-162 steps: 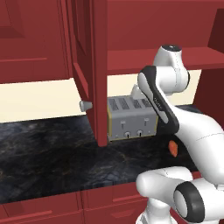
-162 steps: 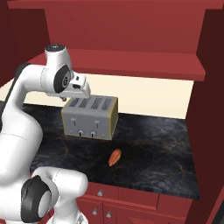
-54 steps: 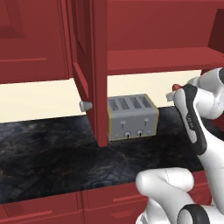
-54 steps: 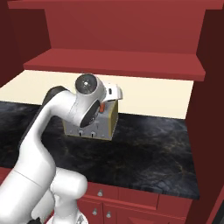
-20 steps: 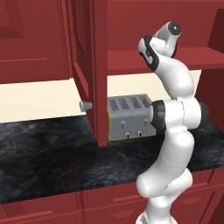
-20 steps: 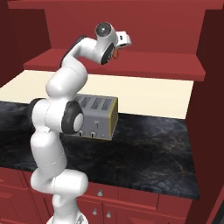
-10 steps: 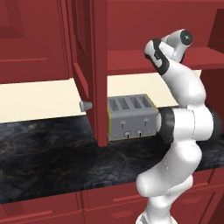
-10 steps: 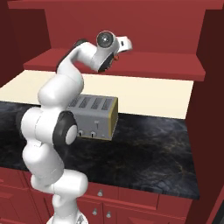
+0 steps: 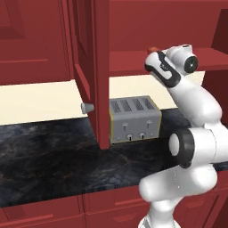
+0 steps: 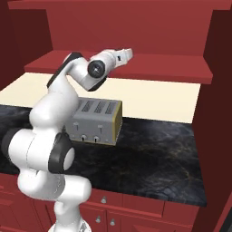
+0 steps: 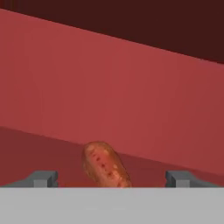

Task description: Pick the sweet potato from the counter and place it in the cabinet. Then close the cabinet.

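The cabinet (image 9: 147, 26) takes the upper part of the left base view, dark red, and its open door (image 9: 95, 67) stands edge-on in the upper middle of the frame, with a small grey knob (image 9: 86, 107) on its lower left corner. In the right base view the cabinet's red shelf (image 10: 172, 68) runs across the upper half of the frame.

The counter (image 9: 53, 160) is a dark marbled band across the lower half of both base views. A silver toaster (image 9: 134, 119) stands on it, in the middle of the left base view, just right of the door's bottom edge, and left of centre in the right base view.

The white arm reaches up to the shelf. In the left base view the hand is in the upper right of the frame, at shelf height, and a small orange-red spot shows just above it.

In the hand view the gripper (image 11: 112, 178) has its two fingertips far apart at the bottom left and bottom right, so it is released and holds nothing. The sweet potato (image 11: 105, 165) is at the bottom centre of this view, between the fingertips but touching neither. It lies on the red shelf floor (image 11: 39, 148), in front of the cabinet's back wall.
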